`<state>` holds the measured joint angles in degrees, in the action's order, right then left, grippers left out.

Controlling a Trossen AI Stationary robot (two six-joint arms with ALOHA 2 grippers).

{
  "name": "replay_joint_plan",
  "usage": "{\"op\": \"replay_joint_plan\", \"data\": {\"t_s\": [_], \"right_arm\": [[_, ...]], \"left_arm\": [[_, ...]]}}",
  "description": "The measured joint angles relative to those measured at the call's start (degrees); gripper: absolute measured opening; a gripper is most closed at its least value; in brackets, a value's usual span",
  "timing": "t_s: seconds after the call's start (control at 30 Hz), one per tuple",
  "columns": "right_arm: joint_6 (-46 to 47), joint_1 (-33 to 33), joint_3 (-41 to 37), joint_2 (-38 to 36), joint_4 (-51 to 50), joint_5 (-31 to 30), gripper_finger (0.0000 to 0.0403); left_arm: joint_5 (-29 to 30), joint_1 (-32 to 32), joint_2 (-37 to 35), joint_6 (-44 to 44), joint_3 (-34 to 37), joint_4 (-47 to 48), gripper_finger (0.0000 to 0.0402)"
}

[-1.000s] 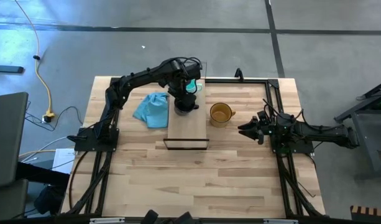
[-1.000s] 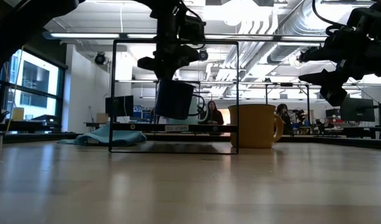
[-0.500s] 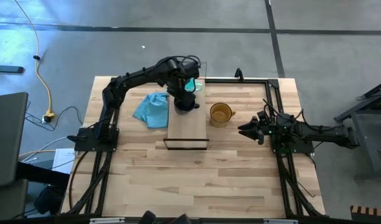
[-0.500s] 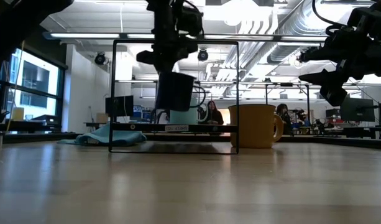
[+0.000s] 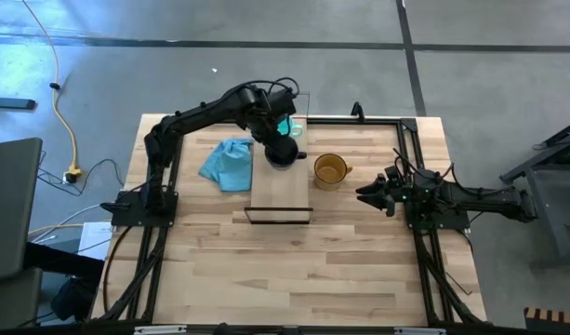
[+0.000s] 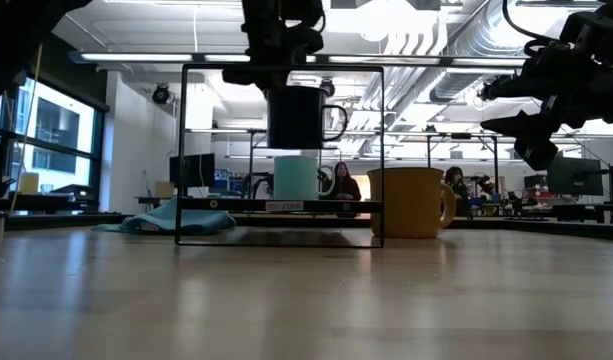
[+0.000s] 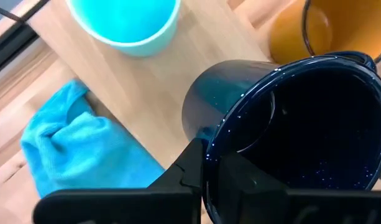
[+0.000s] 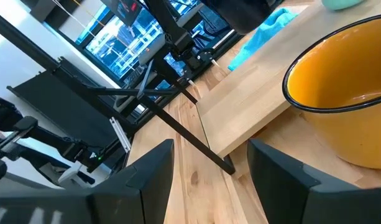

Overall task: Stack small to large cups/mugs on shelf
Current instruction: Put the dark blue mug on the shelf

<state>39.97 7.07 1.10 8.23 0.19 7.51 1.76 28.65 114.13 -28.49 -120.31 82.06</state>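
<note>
Left claw [image 6: 286, 55] is clamped on the rim of the black mug [image 6: 298, 117], its upper part cut off in the low view. That mug hangs directly above the teal mug [image 6: 295, 177], which stands on the shelf [image 5: 281, 186]; earlier it was lower. Right claw [image 5: 366, 194] waits with fingers apart near the amber mug [image 5: 330, 170], which sits on the desk [image 5: 312, 270] beside the shelf. A blue cloth [image 5: 226, 162] lies nearby. People sit in the room behind.
</note>
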Motion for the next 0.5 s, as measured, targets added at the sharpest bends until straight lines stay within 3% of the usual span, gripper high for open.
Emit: {"op": "replay_joint_plan", "data": {"t_s": [0.1,0.2,0.37,0.5], "right_arm": [[0.06,0.00,0.00,0.00,0.02,0.00,0.0195],[0.32,0.00,0.00,0.02,0.02,0.00,0.0195],[0.41,0.00,0.00,0.42,0.04,0.26,0.0195],[0.04,0.00,0.00,0.99,0.04,-0.05,0.0195]], "left_arm": [[0.21,-0.86,-0.88,-0.33,2.05,-1.79,0.0006],[-0.07,-0.96,-3.22,-1.39,9.07,-4.18,0.0006],[-3.18,-0.92,-10.85,-4.81,23.67,-16.34,0.0006],[-2.40,-0.90,-14.74,-6.40,28.57,-19.23,0.0006]]}}
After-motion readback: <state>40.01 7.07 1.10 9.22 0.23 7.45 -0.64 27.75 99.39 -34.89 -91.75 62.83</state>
